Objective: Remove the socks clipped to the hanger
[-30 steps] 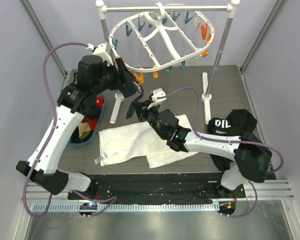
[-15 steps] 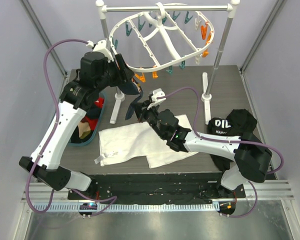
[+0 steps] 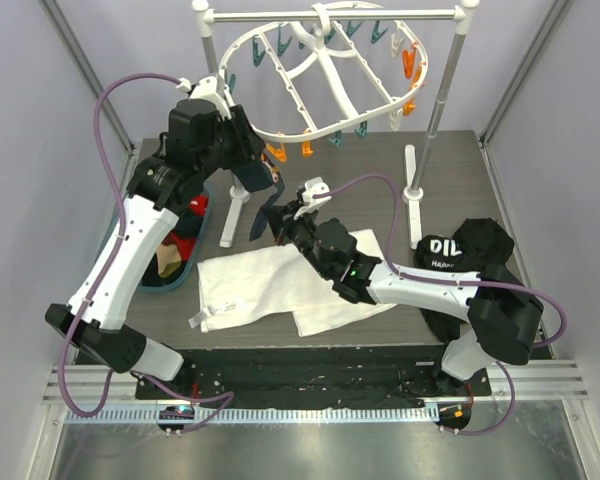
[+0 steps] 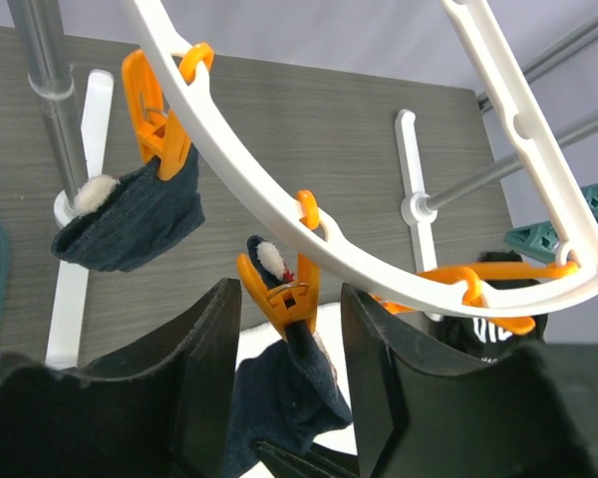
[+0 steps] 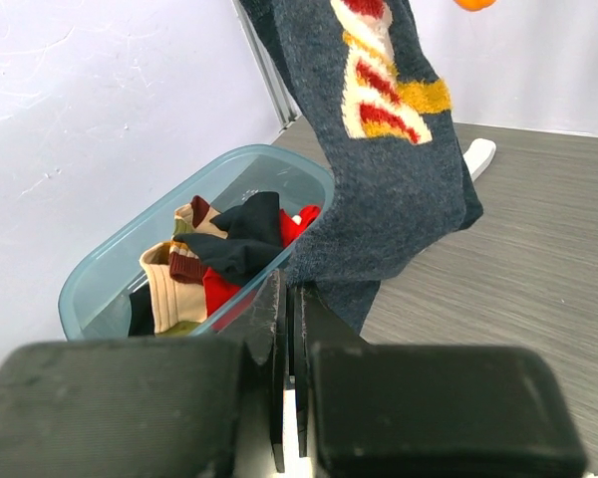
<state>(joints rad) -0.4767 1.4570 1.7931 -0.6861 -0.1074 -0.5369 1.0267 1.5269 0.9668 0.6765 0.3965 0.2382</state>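
The white oval hanger (image 3: 325, 75) hangs from the rail, with orange and teal clips on its rim. In the left wrist view an orange clip (image 4: 282, 287) on the hanger rim (image 4: 379, 264) holds a dark navy sock (image 4: 291, 390). My left gripper (image 4: 289, 299) is open, with one jaw on each side of that clip and not touching it. A second navy sock (image 4: 130, 224) hangs from another orange clip (image 4: 159, 119) further left. My right gripper (image 5: 291, 299) is shut on the lower edge of the navy sock (image 5: 399, 169), which has a red, white and yellow pattern. In the top view the right gripper (image 3: 270, 215) is below the left gripper (image 3: 255, 162).
A teal bin (image 5: 90, 279) at the left holds red, tan and black socks; it also shows in the top view (image 3: 180, 278). A white cloth (image 3: 280, 285) lies at the front centre. A black garment (image 3: 460, 250) is at the right. The grey rail (image 3: 330, 16) stands on white pole bases (image 3: 412, 185).
My left arm has moved only a little. The hanger's near edge has swung left a little. The right arm has not moved.
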